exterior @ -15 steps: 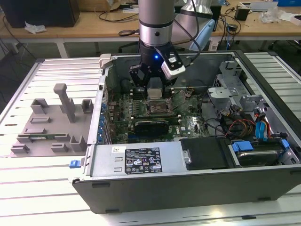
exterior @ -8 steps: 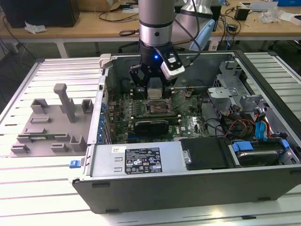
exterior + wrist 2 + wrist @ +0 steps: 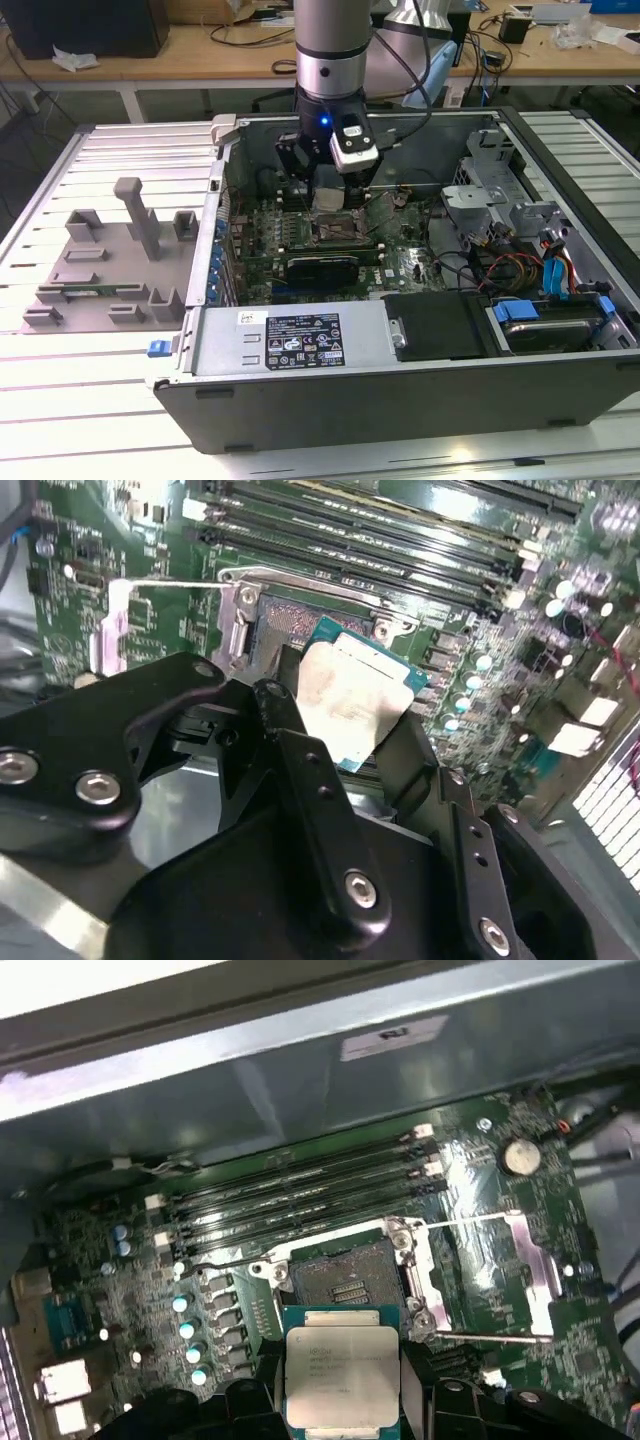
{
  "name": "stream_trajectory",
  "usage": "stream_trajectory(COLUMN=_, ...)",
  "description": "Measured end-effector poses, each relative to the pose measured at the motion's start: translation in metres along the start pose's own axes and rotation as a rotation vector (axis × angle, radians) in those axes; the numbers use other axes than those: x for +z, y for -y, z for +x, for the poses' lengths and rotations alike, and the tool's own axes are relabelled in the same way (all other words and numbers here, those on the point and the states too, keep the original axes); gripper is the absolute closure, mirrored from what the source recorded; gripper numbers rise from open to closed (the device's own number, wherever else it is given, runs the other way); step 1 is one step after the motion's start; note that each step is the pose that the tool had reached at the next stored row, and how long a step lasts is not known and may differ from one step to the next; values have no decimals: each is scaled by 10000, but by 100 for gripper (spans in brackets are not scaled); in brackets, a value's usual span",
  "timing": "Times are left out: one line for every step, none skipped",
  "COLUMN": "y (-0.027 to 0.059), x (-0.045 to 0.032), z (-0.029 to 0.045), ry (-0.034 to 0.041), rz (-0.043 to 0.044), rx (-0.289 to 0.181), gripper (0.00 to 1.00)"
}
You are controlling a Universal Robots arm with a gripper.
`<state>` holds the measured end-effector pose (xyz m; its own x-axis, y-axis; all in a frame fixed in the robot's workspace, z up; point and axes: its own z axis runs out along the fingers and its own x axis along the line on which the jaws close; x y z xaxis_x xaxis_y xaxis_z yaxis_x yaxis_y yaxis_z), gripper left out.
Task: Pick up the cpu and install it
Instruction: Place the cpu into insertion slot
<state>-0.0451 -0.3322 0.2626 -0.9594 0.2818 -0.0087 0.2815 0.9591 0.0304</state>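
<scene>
A: The hand is low inside the case, right over the board — what's in it?

B: The cpu. Both wrist views show it. The fingers are about half open, on two opposite edges, and the chip sits flat between them, silver top up, thin darker rim showing around it.

A: And the socket?

B: Just past the fingertips, close to the chip's leading edge. It's open, with the bare contact field showing. Its plate is swung back and lies flat beside the socket, off to one side of the hand.

A: Is the chip touching down?

B: Can't tell — in the second wrist view the cpu overlaps the socket's near edge. Whether it rests on the frame or hangs above it isn't clear.

A: What's beyond the socket?

B: The slots, long and dark, run in a row on the far side of the socket from the hand. Past them is the case wall.

A: And outside the case?

B: A grey fixture stands on the surface, well away from the hand.
</scene>
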Motion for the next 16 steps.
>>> stream_trajectory(y=0, x=1, z=0, ry=8, rz=2, rx=269, gripper=45)
stream_trajectory(y=0, x=1, z=0, ry=13, rz=4, rx=432, gripper=45)
stream_trajectory(y=0, x=1, z=0, ry=22, rz=7, rx=735, gripper=45)
stream_trajectory(y=0, x=2, z=0, ry=32, rz=9, rx=1058, gripper=45)
stream_trajectory(y=0, x=3, z=0, ry=39, rz=12, rx=1287, gripper=45)
stream_trajectory(y=0, x=3, z=0, ry=43, rz=13, rx=1440, gripper=45)
stream_trajectory(y=0, x=4, z=0, ry=51, rz=15, rx=1689, gripper=45)
stream_trajectory(y=0, x=4, z=0, ry=57, rz=17, rx=1883, gripper=45)
stream_trajectory(y=0, x=6, z=0, ry=70, rz=21, rx=2319, gripper=45)
stream_trajectory(y=0, x=6, z=0, ry=78, rz=23, rx=2559, gripper=45)
stream_trajectory(y=0, x=7, z=0, ry=82, rz=24, rx=2729, gripper=45)
stream_trajectory(y=0, x=7, z=0, ry=88, rz=26, rx=2915, gripper=45)
stream_trajectory(y=0, x=8, z=0, ry=94, rz=27, rx=3094, gripper=45)
stream_trajectory(y=0, x=9, z=0, ry=99, rz=29, rx=3269, gripper=45)
stream_trajectory(y=0, x=9, z=0, ry=105, rz=32, rx=3500, gripper=45)
stream_trajectory(y=0, x=10, z=0, ry=113, rz=32, rx=3715, gripper=45)
